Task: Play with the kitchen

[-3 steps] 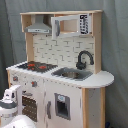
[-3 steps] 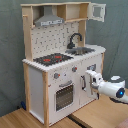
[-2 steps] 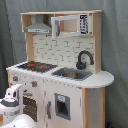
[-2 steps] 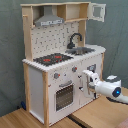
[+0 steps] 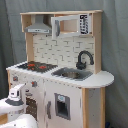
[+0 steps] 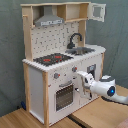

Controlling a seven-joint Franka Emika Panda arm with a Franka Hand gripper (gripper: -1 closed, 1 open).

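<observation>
Second exterior view: pincer [image 6: 80, 76] at kitchen [image 6: 60, 60] oven front; grip state unclear.

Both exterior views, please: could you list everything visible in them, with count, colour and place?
toy kitchen: one, white and light wood, standing on the wooden surface in both exterior views
hob: one, black with red rings, on the countertop
hood: one, grey, above the hob
faucet: one, black, behind the sink
sink: one, grey, set in the countertop beside the hob
oven door: one, white with a dark window, below the hob
wooden surface: one, light brown, under the kitchen
curtain: one, grey, behind the kitchen
robot arm: one, white, in front of the kitchen's lower doors
gripper: one, white, close to the front panel by the knobs
</observation>
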